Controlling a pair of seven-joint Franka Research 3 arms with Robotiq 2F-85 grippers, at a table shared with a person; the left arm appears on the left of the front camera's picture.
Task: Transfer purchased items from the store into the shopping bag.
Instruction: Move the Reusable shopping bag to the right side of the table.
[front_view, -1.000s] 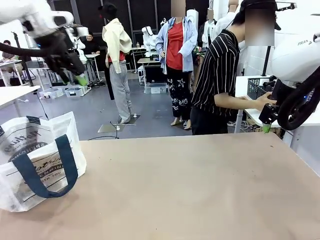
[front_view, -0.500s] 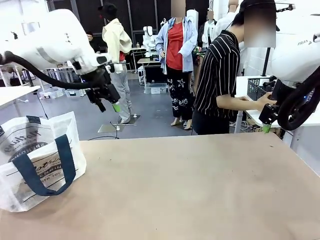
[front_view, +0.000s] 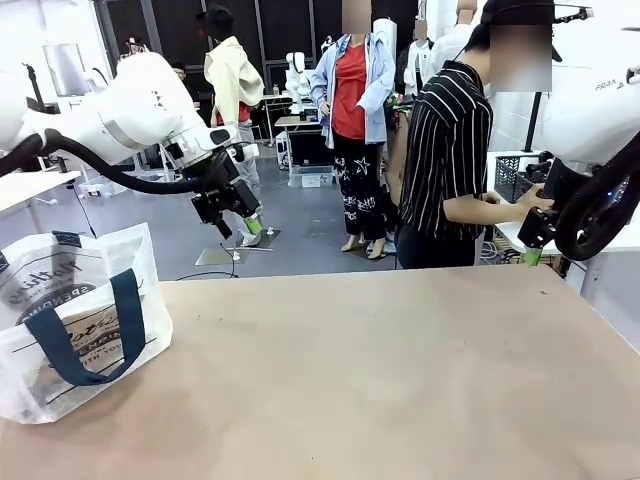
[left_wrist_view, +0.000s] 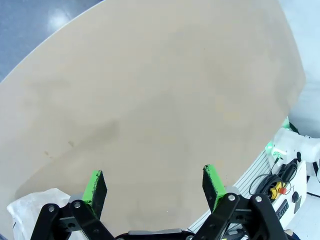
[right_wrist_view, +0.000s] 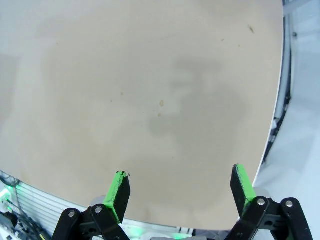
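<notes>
Front view: the translucent white plastic shopping bag with navy-blue straps (front_view: 75, 320) stands well below and outward of the left gripper (front_view: 240, 228), whose jaws are spread and hold nothing; the right gripper (front_view: 534, 248) hangs far across.

Left wrist view: released jaws over the bare tan tabletop (left_wrist_view: 150, 100), a white corner of the bag beside the left-hand finger.

Right wrist view: jaws released.

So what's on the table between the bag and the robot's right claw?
Nothing: in the front view, bare tan table stretches from the shopping bag to the right gripper.

Left tool (front_view: 238, 222) raised high mid-air, fingers spread wide, empty. Right tool (front_view: 531, 247) hanging at far right, also spread wide, empty.
</notes>
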